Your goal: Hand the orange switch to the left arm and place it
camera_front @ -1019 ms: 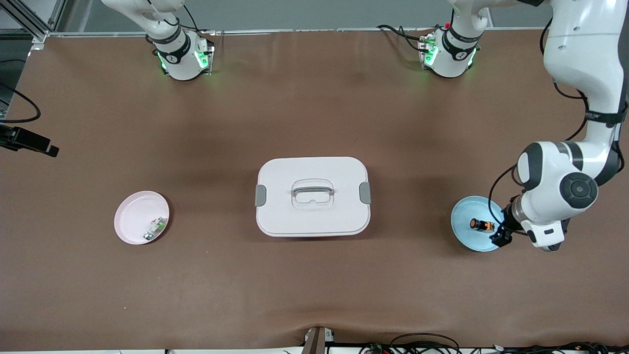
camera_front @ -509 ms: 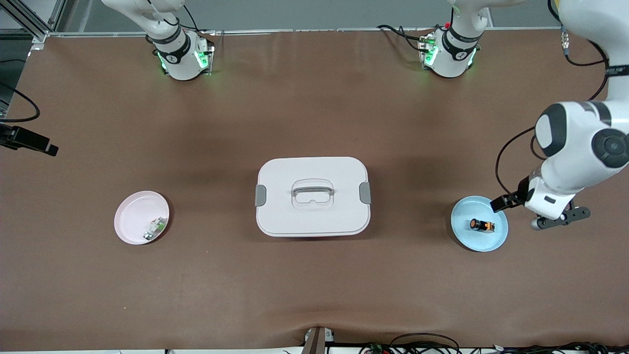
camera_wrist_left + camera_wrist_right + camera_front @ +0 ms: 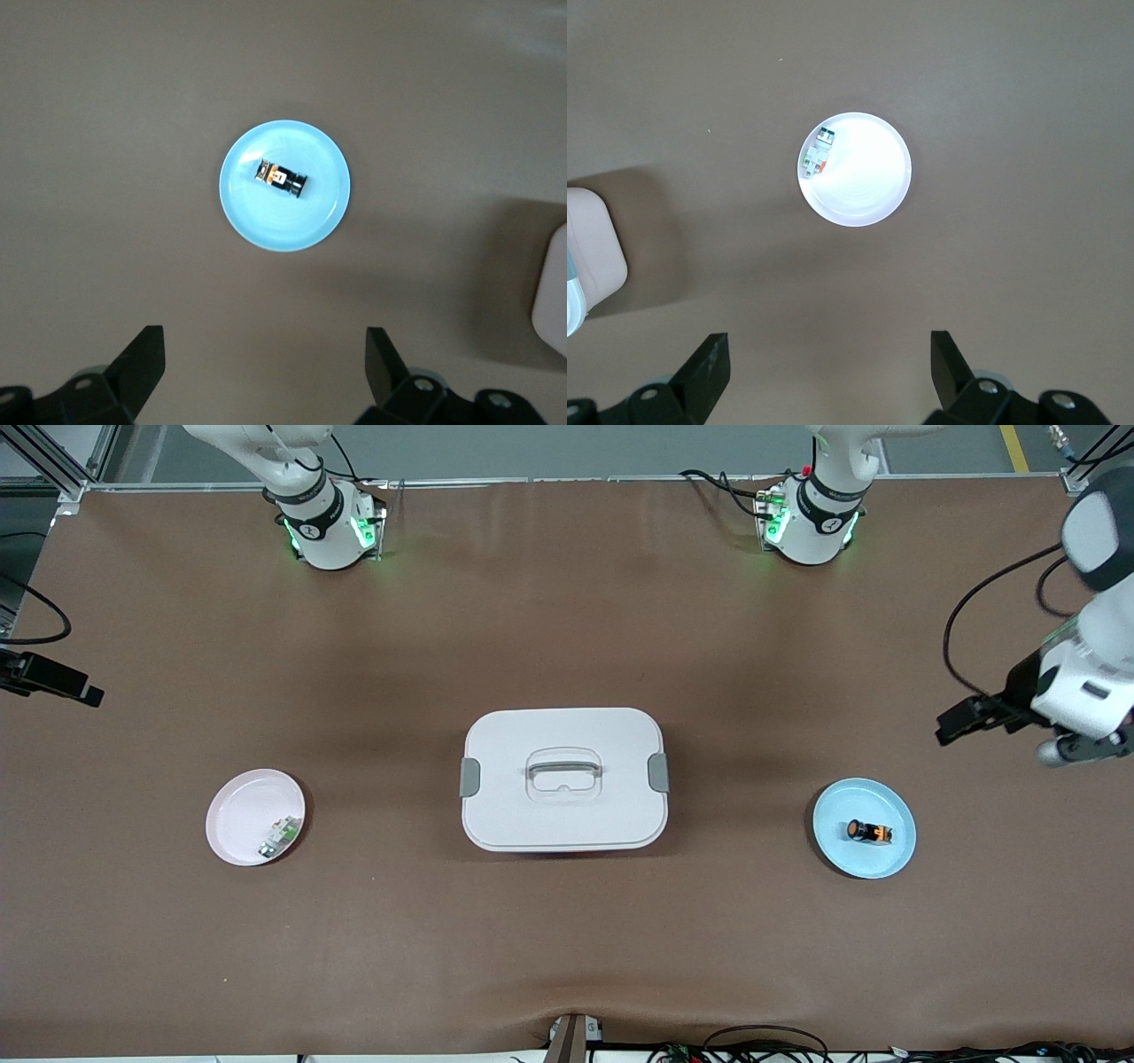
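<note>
The orange switch [image 3: 869, 832] [image 3: 282, 178], a small black cylinder with orange parts, lies on its side on a round blue plate [image 3: 852, 860] [image 3: 285, 223] toward the left arm's end of the table. My left gripper [image 3: 1019, 735] [image 3: 263, 363] hangs open and empty, high over bare table beside that plate. The white lidded box [image 3: 563, 817] sits mid-table; its edge shows in both wrist views [image 3: 555, 292] [image 3: 592, 248]. My right gripper [image 3: 830, 363] is open and empty above bare table, at the edge of the front view.
A pink plate [image 3: 237, 813] [image 3: 864, 190] toward the right arm's end holds a small white-and-green component [image 3: 279, 835] [image 3: 818, 152]. Both arm bases [image 3: 328, 527] [image 3: 811, 522] stand along the table's back edge. Cables lie along the front edge.
My left gripper rose from beside the switch on the blue plate and swung off toward the table's end, still open. The switch stayed on the plate.
</note>
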Robot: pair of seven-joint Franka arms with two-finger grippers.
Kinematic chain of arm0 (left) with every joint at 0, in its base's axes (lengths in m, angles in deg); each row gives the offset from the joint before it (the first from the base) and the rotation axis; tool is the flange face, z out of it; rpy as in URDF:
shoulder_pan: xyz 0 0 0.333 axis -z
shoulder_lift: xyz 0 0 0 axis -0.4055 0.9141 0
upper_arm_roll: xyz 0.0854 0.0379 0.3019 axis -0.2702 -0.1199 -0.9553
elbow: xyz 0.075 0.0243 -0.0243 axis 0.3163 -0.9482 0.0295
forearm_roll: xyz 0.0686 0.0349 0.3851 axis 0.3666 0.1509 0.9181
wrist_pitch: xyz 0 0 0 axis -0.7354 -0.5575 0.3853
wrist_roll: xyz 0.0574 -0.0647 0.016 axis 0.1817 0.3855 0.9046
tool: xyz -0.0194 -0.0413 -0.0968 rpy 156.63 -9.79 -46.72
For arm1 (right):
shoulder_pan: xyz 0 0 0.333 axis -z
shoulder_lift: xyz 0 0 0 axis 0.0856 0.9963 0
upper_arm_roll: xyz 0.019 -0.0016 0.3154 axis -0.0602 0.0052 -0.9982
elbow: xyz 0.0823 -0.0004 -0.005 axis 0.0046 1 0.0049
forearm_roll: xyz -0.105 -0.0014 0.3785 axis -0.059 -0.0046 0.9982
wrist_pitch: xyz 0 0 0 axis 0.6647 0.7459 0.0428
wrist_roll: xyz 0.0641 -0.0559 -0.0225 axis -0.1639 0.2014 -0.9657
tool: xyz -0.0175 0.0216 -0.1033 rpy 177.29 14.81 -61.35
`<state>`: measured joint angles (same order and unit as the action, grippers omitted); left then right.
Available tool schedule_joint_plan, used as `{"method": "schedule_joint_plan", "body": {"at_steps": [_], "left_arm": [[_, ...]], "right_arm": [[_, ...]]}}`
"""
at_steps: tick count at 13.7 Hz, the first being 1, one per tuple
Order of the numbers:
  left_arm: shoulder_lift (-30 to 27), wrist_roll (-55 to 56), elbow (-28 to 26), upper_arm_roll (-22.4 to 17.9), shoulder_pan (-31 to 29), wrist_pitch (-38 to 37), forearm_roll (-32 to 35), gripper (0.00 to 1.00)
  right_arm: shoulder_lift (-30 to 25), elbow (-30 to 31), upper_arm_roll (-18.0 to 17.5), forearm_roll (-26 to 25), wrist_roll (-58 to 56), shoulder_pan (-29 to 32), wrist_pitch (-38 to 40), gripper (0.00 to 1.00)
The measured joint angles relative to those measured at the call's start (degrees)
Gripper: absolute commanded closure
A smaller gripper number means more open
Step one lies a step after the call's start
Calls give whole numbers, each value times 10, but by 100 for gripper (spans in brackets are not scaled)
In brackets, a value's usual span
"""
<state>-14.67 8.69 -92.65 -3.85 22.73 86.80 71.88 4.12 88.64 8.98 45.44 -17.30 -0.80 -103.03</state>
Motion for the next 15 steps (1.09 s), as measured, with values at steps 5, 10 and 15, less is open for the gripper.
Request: {"method": "schedule_joint_plan", "body": {"at_steps": [5, 10, 15], "left_arm": [[-31, -2, 21, 10, 0, -43, -2, 0], [-68, -4, 9, 26, 0, -71, -2, 0], [-78, -32, -3, 21, -2, -71, -2, 0]], "right_arm": [[0, 0, -4, -37, -3, -1, -6, 0], [-8, 0, -10, -44, -4, -13, -10, 0], [-18, 0, -11, -41, -5, -13, -19, 0]]}}
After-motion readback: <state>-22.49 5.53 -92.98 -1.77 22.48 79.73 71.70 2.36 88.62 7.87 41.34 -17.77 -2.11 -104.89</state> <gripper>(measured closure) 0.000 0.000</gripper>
